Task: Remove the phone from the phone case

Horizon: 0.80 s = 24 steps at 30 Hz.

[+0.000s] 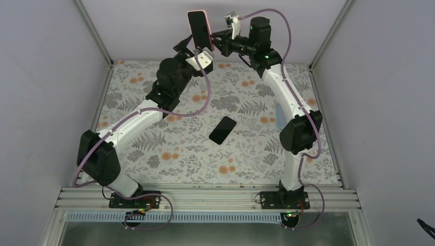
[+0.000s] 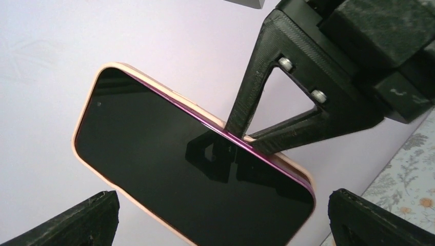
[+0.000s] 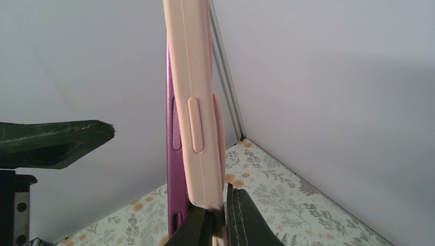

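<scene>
The phone, with a black screen and a purple frame, is held upright high above the table's far edge in a pale pink phone case. In the right wrist view the purple frame stands a little apart from the case's side. My right gripper is shut on the case's long edge, and it also shows in the left wrist view. My left gripper is open. Its fingers straddle the screen's lower end without touching it.
A second flat black phone-like slab lies on the floral table cover near the middle. Grey walls close in the left, back and right. Both arms reach up to the far edge.
</scene>
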Available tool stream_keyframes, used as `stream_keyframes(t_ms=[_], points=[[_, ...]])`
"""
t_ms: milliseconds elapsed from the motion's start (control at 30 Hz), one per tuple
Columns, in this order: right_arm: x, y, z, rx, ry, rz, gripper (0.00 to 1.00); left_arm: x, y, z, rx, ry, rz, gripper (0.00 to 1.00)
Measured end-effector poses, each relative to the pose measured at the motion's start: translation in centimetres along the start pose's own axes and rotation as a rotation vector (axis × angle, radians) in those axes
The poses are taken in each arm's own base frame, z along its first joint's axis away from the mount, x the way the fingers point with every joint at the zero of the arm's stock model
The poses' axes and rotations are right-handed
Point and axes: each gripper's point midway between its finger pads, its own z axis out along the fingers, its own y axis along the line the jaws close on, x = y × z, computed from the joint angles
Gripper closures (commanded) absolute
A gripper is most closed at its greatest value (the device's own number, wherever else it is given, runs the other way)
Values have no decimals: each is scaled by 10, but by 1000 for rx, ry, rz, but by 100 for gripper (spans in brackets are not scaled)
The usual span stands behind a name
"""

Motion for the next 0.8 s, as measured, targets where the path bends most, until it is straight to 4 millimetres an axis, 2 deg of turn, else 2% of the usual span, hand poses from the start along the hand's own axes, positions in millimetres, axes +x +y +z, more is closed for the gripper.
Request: stream_keyframes(t_ms=[133, 333, 400, 567, 800], points=[[0, 6, 3, -18, -1, 12, 97, 4, -1, 5, -43, 14, 4, 0], [0, 14, 7, -43, -4, 24, 97, 20, -17, 16, -69, 71, 32, 0], [1, 16, 8, -47, -4, 29, 97, 23, -15, 17, -95, 84, 39, 0], [7, 15, 10, -49, 5, 40, 97, 19, -6, 12, -135, 68, 38, 0], [10, 15, 10, -53, 10, 45, 97, 9, -3, 4, -121, 36, 34, 0]])
